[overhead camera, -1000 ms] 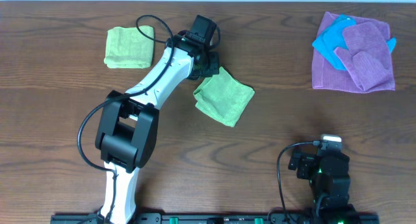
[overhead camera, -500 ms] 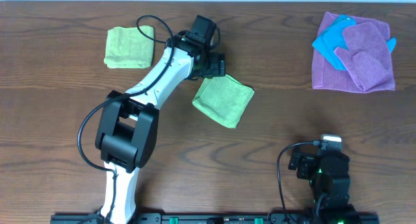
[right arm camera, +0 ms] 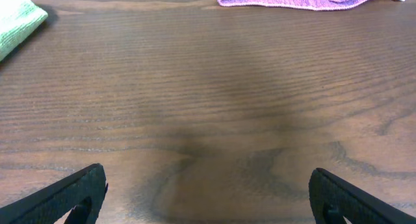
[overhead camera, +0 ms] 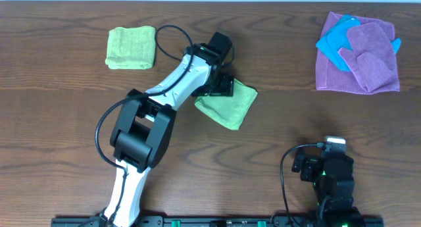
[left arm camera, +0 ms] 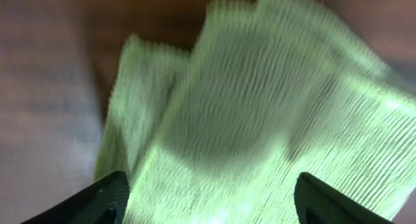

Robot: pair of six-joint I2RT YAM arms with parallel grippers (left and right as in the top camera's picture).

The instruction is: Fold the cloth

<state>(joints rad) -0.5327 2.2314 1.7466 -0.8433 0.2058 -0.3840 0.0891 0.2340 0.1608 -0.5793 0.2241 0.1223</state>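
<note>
Left gripper [overhead camera: 222, 87], jaws apart and empty, hangs over the far-left corner of the square yellow-green microfibre cloth [overhead camera: 230, 105]. It lies diamond-wise, mid brown wooden counter [overhead camera: 66, 122], spreading near and right from me. My right gripper [overhead camera: 327, 162], also apart, is farther.

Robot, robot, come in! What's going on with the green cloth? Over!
Left gripper open over the cloth, at its corner. Right gripper open, empty. Cloth lies folded, nothing blocking it.
</note>
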